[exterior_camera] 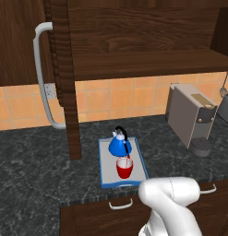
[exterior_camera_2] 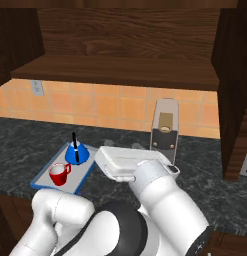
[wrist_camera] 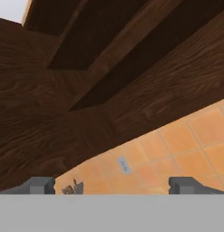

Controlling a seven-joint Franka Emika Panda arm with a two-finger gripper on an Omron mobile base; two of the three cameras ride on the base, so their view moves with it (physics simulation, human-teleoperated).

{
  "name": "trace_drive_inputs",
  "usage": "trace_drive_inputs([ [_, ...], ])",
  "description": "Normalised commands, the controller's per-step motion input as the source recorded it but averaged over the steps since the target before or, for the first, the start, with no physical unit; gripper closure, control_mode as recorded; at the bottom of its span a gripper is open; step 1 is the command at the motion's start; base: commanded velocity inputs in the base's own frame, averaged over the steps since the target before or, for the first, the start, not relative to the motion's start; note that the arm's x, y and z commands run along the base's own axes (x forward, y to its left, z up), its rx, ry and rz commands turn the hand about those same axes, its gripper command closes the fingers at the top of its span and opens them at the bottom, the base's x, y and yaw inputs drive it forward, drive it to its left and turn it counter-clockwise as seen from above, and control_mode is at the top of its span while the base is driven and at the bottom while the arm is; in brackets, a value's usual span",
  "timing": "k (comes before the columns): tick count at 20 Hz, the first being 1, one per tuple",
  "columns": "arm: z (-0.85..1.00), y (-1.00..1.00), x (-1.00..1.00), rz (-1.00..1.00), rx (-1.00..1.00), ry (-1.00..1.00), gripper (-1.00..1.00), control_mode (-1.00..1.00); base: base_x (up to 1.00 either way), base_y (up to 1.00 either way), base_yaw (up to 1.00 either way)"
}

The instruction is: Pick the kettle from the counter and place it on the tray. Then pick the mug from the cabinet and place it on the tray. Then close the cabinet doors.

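The blue kettle [exterior_camera: 119,144] [exterior_camera_2: 76,153] stands on the back half of the blue-rimmed tray [exterior_camera: 108,169] [exterior_camera_2: 86,170]. The red mug [exterior_camera: 124,168] [exterior_camera_2: 58,174] stands upright just in front of it on the same tray. The cabinet [exterior_camera: 143,62] is open: its left door [exterior_camera: 64,92] juts out edge-on with its grey handle [exterior_camera: 40,78], and the right door [exterior_camera_2: 235,100] also stands out. My gripper [wrist_camera: 113,186] is open and holds nothing. It faces dark wood panels and the tiled wall. My hand [exterior_camera_2: 122,162] hovers right of the tray.
A beige coffee machine [exterior_camera: 189,115] [exterior_camera_2: 164,131] stands on the dark counter [exterior_camera: 32,161] right of the tray. A wall outlet [wrist_camera: 124,164] sits on the orange tiles. Drawer fronts with a small handle [exterior_camera: 121,203] run below the counter edge.
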Motion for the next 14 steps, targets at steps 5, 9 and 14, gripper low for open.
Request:
trace_drive_inputs([
  [5, -0.02, -0.64, -0.24, -0.11, 0.00, -0.19, -1.00, -1.00, 0.00, 0.00, 0.00],
  [9, -0.50, -0.39, 0.00, -0.07, 0.00, -0.29, -1.00, -1.00, 0.00, 0.00, 0.00],
  [14, -0.28, -0.41, 0.09, -0.07, 0.01, -0.32, -1.00, -1.00, 0.00, 0.00, 0.00],
])
